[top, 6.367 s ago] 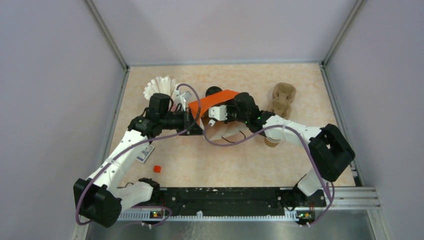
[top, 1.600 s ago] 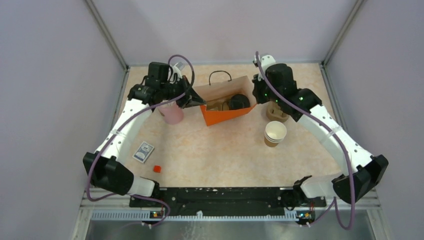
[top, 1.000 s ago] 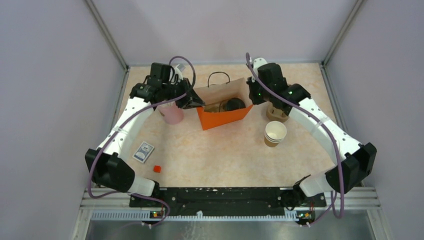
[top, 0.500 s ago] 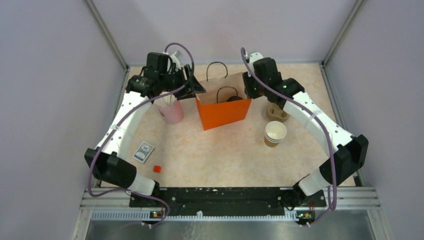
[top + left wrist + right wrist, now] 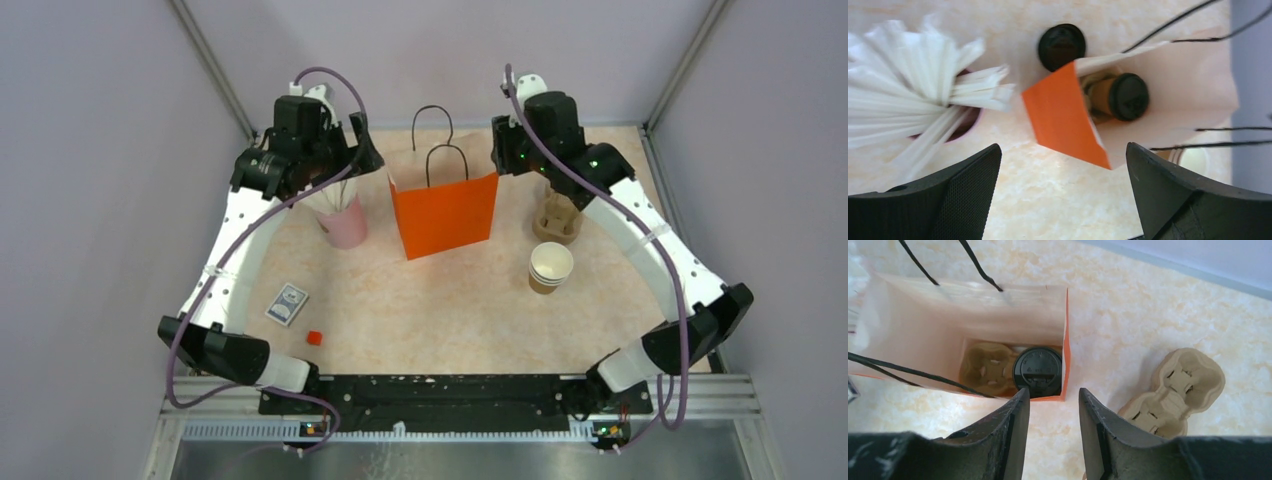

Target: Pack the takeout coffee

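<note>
Left end effector (image 5: 1063, 150) hangs above the 9 o'clock end of the orange bag (image 5: 445, 215), fingers spread wide and gripping nothing. My right end effector (image 5: 1053, 395) hovers over the bag's 3 o'clock end, fingers parted by a narrow gap, also empty. I see the takeout coffee (image 5: 1038, 371) upright in the 3 o'clock well of a pulp carrier (image 5: 988, 367) inside the bag, the carrier's empty well at 9 o'clock. The bag stands upright on the bench (image 5: 450, 310), toward 12 o'clock.

Lab test cell, panel walls (image 5: 100, 150), aluminium rail (image 5: 450, 433)
</note>
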